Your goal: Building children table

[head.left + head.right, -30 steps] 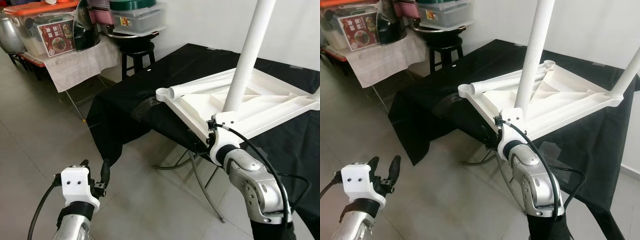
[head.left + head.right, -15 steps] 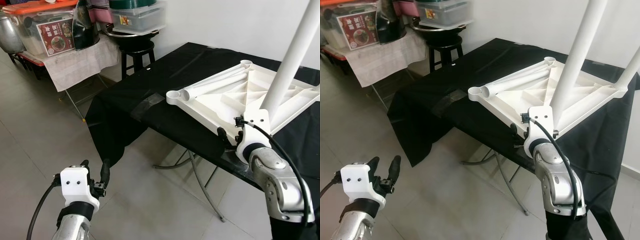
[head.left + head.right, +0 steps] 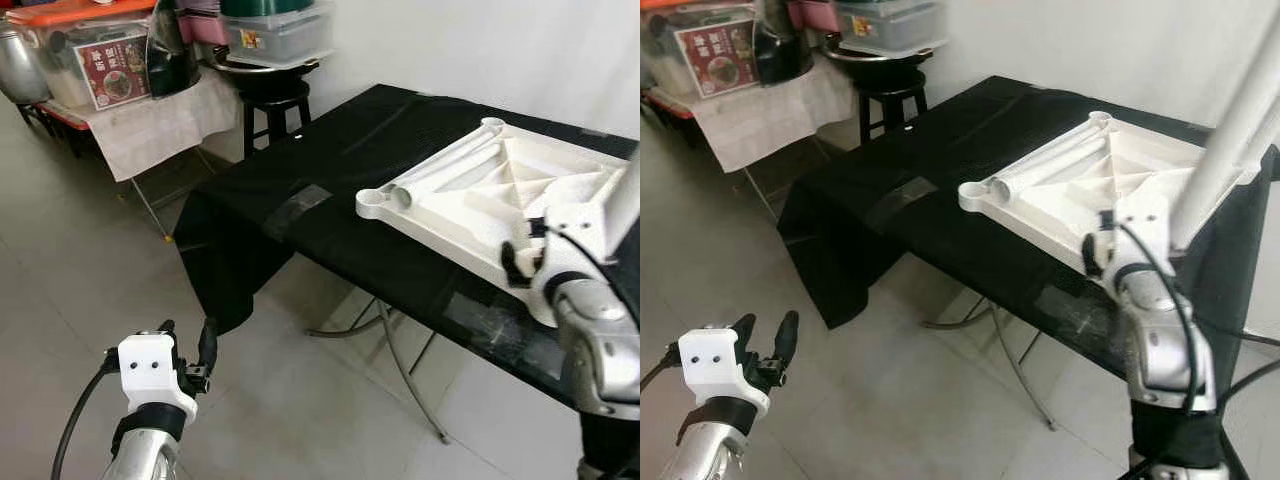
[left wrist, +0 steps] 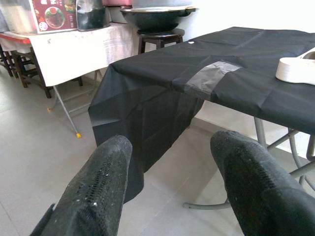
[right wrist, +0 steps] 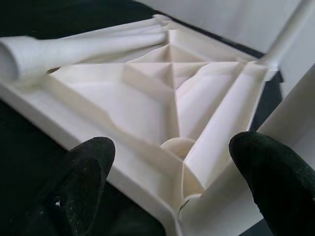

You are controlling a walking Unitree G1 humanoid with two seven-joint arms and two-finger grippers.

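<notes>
A white plastic children's tabletop (image 3: 470, 210) lies upside down on the black-covered table (image 3: 330, 150). Two loose white legs lie across its underside. My right gripper (image 5: 172, 145) is open at the tabletop's near corner, with a round socket (image 5: 178, 146) between its fingers. A tilted white leg (image 3: 1230, 120) rises right beside that wrist; I cannot tell whether they touch. Another leg (image 5: 290, 27) stands at the far corner. My left gripper (image 3: 188, 345) hangs open over the floor, well short of the table.
A grey tape patch (image 3: 300, 200) marks the cloth near the table's left end. Metal folding legs (image 3: 400, 360) stand under the table. Behind are a black stool (image 3: 270, 95) with a wok and a cloth-covered side table (image 3: 150, 115) carrying storage boxes.
My right arm has swung to the right. The tabletop slid right with it, and the leg by the wrist now leans further right. The left arm has not moved.
</notes>
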